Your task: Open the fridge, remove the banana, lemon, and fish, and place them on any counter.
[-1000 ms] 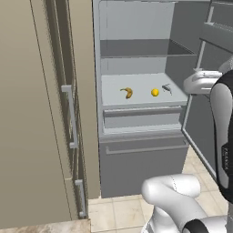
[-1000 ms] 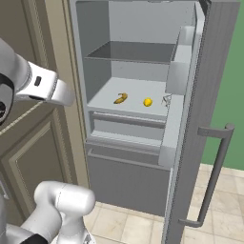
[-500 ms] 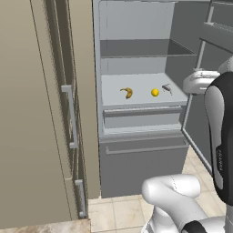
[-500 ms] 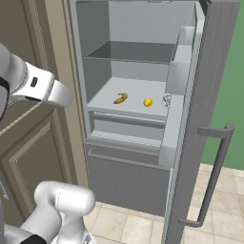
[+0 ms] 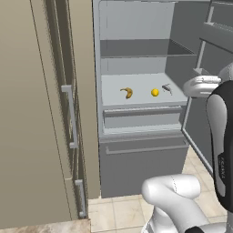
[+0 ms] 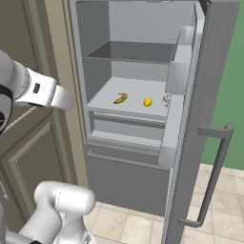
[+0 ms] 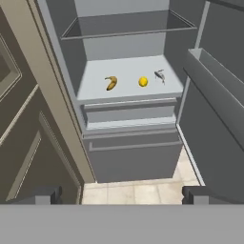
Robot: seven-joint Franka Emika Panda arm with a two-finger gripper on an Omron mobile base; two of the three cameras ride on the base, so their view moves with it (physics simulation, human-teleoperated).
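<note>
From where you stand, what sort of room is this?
Most likely a kitchen, rendered rather than real: an open grey fridge with a banana and lemon on its shelf, tall beige panelled cabinets beside it, and a tiled floor.

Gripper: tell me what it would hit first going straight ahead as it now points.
Probably the fridge: the open gripper aims into the open compartment, roughly at the drawer fronts below the shelf with the banana. Nothing stands in between; depth is unclear.
</note>
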